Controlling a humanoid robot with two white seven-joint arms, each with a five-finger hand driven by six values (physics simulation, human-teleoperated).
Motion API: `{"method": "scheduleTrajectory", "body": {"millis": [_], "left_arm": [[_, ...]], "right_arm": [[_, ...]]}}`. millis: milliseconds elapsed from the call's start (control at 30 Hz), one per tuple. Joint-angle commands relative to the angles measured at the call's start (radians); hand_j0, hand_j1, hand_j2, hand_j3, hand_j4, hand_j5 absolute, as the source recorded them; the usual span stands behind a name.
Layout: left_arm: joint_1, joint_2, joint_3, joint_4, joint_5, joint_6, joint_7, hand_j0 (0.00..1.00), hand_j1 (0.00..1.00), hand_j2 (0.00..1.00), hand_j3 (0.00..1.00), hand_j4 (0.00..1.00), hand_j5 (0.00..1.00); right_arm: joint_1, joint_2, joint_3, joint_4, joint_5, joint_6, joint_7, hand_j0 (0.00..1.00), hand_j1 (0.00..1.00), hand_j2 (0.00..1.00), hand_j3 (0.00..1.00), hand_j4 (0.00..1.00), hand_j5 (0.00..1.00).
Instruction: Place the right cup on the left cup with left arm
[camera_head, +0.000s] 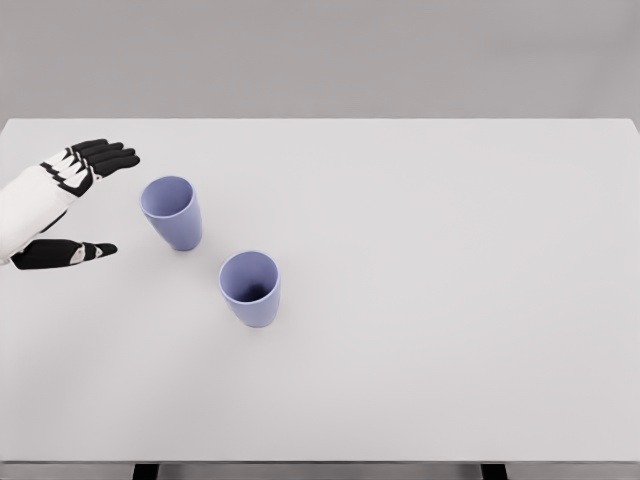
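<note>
Though smooth, two tapered cups (172, 211).

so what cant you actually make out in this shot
- Right arm: not in the head view at all.
- Left hand: its arm is cut off by the picture's left edge.
- Left cup: its bottom inside is hidden by its own wall.
- Table: its legs are cut off by the bottom edge.

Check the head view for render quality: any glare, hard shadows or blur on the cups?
Head view: flat, even lighting with no glare on the white table; only faint, soft shadows at the bases of the left cup and right cup; cup interiors shade darker toward the bottom; edges slightly soft overall, including the open left robot hand.
</note>
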Motion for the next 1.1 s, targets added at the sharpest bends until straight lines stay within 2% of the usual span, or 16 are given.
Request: {"method": "scheduleTrajectory", "body": {"millis": [0, 233, 367, 433, 467, 500, 533, 567, 667, 800, 967, 1067], "left_arm": [[0.0, 0.001, 0.0, -0.001, 0.006, 0.001, -0.003, 1.0, 1.0, 1.0, 1.0, 1.0, 1.0], [0.014, 0.001, 0.0, -0.001, 0.008, 0.001, -0.003, 1.0, 1.0, 1.0, 1.0, 1.0, 1.0], [0.012, 0.001, -0.003, -0.001, 0.066, 0.001, -0.005, 1.0, 1.0, 1.0, 1.0, 1.0, 1.0], [0.012, 0.03, -0.009, -0.001, 0.17, 0.001, -0.045, 1.0, 1.0, 1.0, 1.0, 1.0, 1.0], [0.034, 0.063, -0.02, -0.001, 0.253, 0.001, -0.089, 1.0, 1.0, 1.0, 1.0, 1.0, 1.0], [0.081, 0.106, -0.032, -0.001, 0.362, 0.001, -0.146, 1.0, 1.0, 1.0, 1.0, 1.0, 1.0], [0.098, 0.125, -0.037, -0.001, 0.416, 0.001, -0.172, 1.0, 1.0, 1.0, 1.0, 1.0, 1.0], [0.113, 0.14, -0.061, -0.001, 0.523, 0.001, -0.227, 1.0, 1.0, 1.0, 1.0, 1.0, 1.0], [0.115, 0.174, -0.153, -0.001, 0.657, 0.001, -0.283, 1.0, 1.0, 1.0, 1.0, 1.0, 1.0], [0.121, 0.174, -0.233, -0.001, 0.712, 0.001, -0.281, 1.0, 1.0, 1.0, 1.0, 1.0, 1.0], [0.143, 0.142, -0.244, -0.002, 0.729, 0.001, -0.281, 1.0, 1.0, 1.0, 1.0, 1.0, 1.0], [0.144, 0.065, -0.261, -0.002, 0.729, 0.001, -0.281, 1.0, 1.0, 1.0, 1.0, 1.0, 1.0]], "right_arm": [[0.0, 0.0, 0.0, 0.0, 0.0, 0.0, 0.0, 1.0, 1.0, 1.0, 1.0, 1.0, 1.0], [0.0, 0.0, 0.0, 0.0, 0.0, 0.0, 0.0, 1.0, 1.0, 1.0, 1.0, 1.0, 1.0], [0.0, 0.0, 0.0, 0.0, 0.0, 0.0, 0.0, 1.0, 1.0, 1.0, 1.0, 1.0, 1.0], [0.0, 0.0, 0.0, 0.0, 0.0, 0.0, 0.0, 1.0, 1.0, 1.0, 1.0, 1.0, 1.0], [0.0, 0.0, 0.0, 0.0, 0.0, 0.0, 0.0, 1.0, 1.0, 1.0, 1.0, 1.0, 1.0], [0.0, 0.0, 0.0, 0.0, 0.0, 0.0, -0.001, 1.0, 1.0, 1.0, 1.0, 1.0, 1.0], [0.0, 0.0, 0.0, 0.0, 0.0, 0.0, 0.0, 1.0, 1.0, 1.0, 1.0, 1.0, 1.0], [0.0, 0.0, 0.0, 0.0, 0.0, 0.0, 0.0, 1.0, 1.0, 1.0, 1.0, 1.0, 1.0], [0.0, 0.0, 0.0, 0.0, 0.0, 0.0, 0.0, 1.0, 1.0, 1.0, 1.0, 1.0, 1.0], [0.0, 0.0, 0.0, 0.0, 0.0, 0.0, 0.0, 1.0, 1.0, 1.0, 1.0, 1.0, 1.0], [0.0, 0.0, 0.0, 0.0, 0.0, 0.0, 0.0, 1.0, 1.0, 1.0, 1.0, 1.0, 1.0], [0.0, 0.0, 0.0, 0.0, 0.0, 0.0, 0.0, 1.0, 1.0, 1.0, 1.0, 1.0, 1.0]]}}
